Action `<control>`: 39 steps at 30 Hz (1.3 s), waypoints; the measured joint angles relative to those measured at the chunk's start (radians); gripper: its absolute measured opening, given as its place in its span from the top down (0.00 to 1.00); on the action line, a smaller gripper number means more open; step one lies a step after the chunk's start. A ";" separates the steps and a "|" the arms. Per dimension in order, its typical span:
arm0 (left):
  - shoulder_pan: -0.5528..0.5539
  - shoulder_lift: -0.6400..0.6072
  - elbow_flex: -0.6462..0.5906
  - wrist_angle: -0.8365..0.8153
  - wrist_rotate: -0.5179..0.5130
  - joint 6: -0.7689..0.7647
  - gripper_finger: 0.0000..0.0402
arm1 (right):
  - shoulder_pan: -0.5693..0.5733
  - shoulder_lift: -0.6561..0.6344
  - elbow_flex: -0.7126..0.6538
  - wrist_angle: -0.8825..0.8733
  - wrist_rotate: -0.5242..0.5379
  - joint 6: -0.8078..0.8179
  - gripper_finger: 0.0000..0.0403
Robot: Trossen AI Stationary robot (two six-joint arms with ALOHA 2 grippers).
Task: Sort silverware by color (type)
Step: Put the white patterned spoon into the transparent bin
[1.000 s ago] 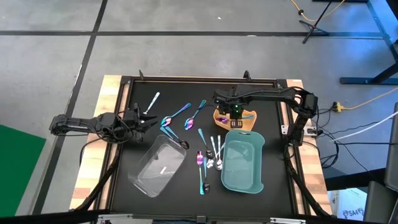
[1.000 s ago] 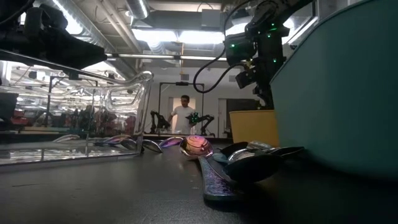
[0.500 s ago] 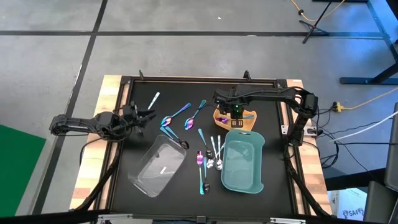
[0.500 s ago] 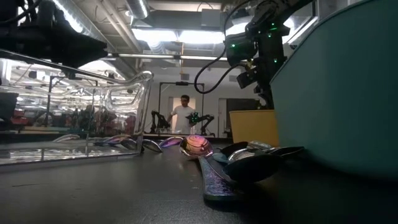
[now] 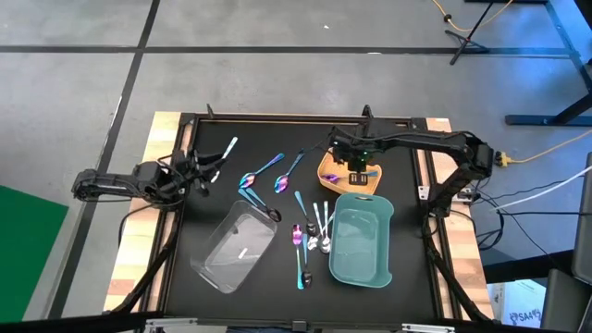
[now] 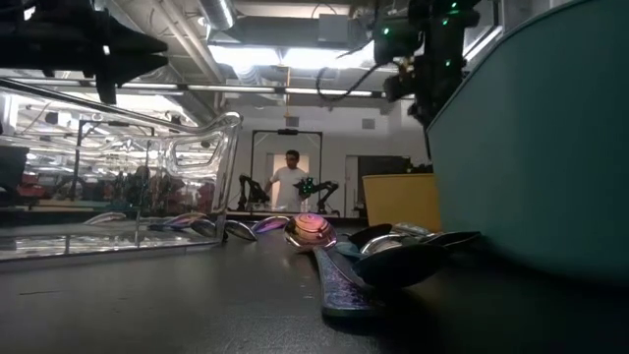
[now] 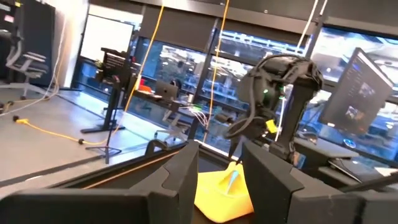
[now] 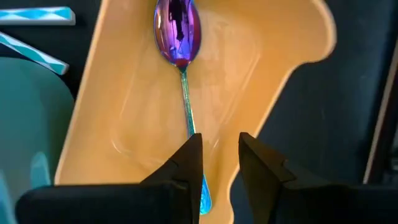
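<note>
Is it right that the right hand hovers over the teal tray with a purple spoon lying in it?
Not quite: the right hand is over the yellow tray, not the teal one. The right wrist view shows the purple spoon lying in it.

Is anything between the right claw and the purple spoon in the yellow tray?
No. The right gripper hangs open right over the purple spoon lying in the yellow tray, with nothing visible between them.

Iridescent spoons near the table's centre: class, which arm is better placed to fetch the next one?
Probably the left gripper: open, empty, beside the iridescent spoons. The right gripper hovers over the yellow tray.
</note>
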 joint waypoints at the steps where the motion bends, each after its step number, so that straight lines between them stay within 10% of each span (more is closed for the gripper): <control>1: 0.000 0.009 0.008 -0.002 -0.007 -0.013 0.71 | 0.000 -0.015 0.000 0.002 0.000 0.000 0.78; 22: 0.041 0.391 0.327 -0.119 -0.120 -0.059 0.71 | 0.001 -0.184 0.000 0.054 -0.003 0.019 0.78; 39: 0.433 0.805 0.682 -0.597 0.276 -0.174 0.71 | 0.001 -0.184 0.000 0.097 -0.003 0.019 0.78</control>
